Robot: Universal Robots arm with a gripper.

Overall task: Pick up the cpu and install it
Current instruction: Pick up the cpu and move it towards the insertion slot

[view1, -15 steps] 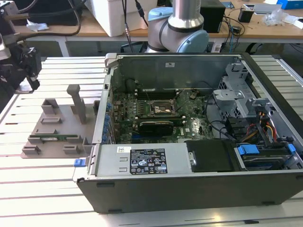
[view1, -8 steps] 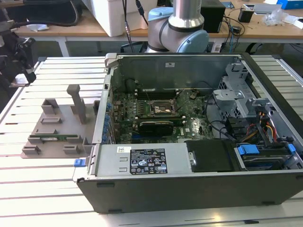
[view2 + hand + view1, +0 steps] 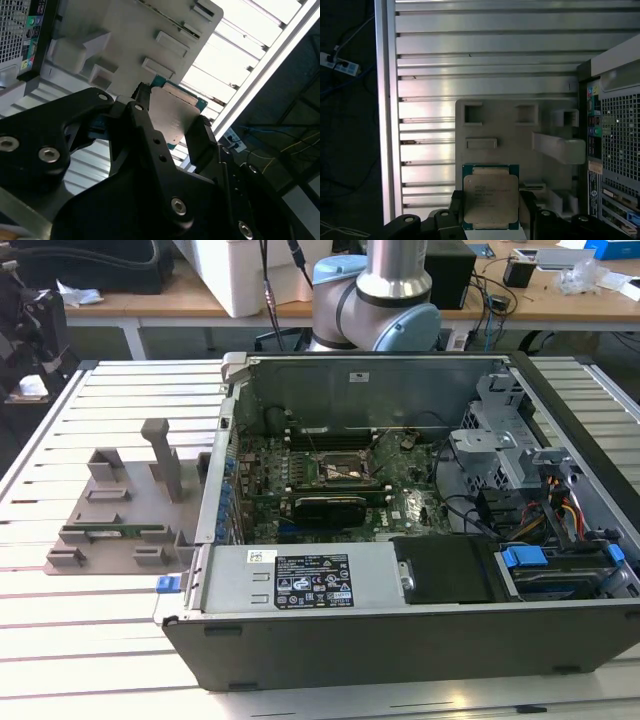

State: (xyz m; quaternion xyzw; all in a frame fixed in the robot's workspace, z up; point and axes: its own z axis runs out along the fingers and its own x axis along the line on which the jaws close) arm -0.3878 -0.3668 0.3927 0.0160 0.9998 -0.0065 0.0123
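CPU (image 3: 490, 197) sits pinched by two opposite edges between the gripper's (image 3: 491, 209) black fingers (image 3: 527, 207). Its metal lid faces the first wrist view. It hangs over the grey parts holder (image 3: 495, 125) on the slatted table (image 3: 470, 50), just beside the computer case (image 3: 615, 125). The pick-up looks made, so this is the carrying stage. Doing it well likely means clamping the edges only, keeping the chip level, and staying clear of the holder's upright post (image 3: 555, 147) and the case wall. In the exterior view, the motherboard socket (image 3: 335, 472) sits mid-board.
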